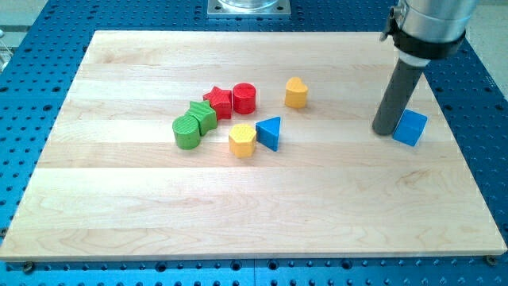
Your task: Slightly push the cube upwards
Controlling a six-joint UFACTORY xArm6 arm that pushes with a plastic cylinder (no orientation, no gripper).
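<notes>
Tip beside blue cube, right side of board.
Our tip [386, 131] has no jaws to open or close; it sits just left of the blue cube [410, 127], touching or nearly so. To push it farther away we need to get to its near side first. Open wood beyond it; the right board [119, 206] edge is near; the yellow block [296, 93] is well apart.

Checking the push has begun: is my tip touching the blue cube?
Cannot tell. In the camera view, my tip stands right at the left edge of the blue cube with no visible gap, but the rod overlaps the cube's edge, hiding any contact.
</notes>
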